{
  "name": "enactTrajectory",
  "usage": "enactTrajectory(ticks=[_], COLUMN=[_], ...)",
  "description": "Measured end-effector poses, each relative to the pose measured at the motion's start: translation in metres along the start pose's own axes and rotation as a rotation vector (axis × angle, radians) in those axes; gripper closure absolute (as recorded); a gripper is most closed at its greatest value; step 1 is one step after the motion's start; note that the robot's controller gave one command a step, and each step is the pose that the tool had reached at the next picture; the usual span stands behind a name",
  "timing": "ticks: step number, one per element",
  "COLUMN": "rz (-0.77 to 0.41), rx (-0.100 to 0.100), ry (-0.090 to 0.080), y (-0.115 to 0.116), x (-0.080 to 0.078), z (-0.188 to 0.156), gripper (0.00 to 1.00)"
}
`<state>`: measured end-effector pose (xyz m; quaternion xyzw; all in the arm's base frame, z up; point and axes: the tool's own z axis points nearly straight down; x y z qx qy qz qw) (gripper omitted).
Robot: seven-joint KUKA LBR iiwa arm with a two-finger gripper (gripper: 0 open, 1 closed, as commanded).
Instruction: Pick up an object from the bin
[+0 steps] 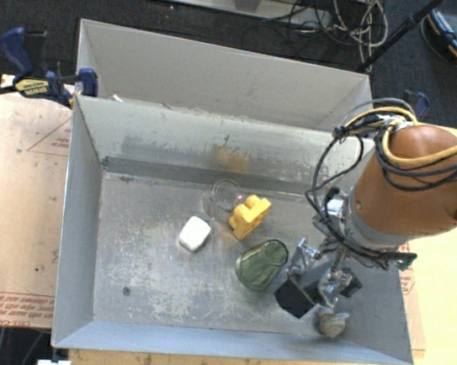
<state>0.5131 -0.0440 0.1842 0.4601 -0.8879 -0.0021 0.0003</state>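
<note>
Camera view: claw (320,283) with boxy black fingertip (294,299) beside rounded grey lump (330,323).

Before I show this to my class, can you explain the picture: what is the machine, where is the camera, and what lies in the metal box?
The big orange-covered machine is a robot arm, reaching in from the right. At its end is a gripper, its hand for picking things up. One camera looks down from above, slightly from one side. The grey metal bin holds loose things: a small white block, a yellow plastic piece, a clear cup, a green see-through container and a greyish round lump. The gripper hangs over the last one, in the bin's near right corner. Whether it grips anything, I cannot tell.
</note>
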Motion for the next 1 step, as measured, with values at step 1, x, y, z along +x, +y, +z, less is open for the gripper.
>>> enactTrajectory(ticks=[1], rz=[-0.011], rx=[-0.006], ry=[0.003], y=[0.0115], x=[0.0036], z=[-0.043], gripper=[1.0])
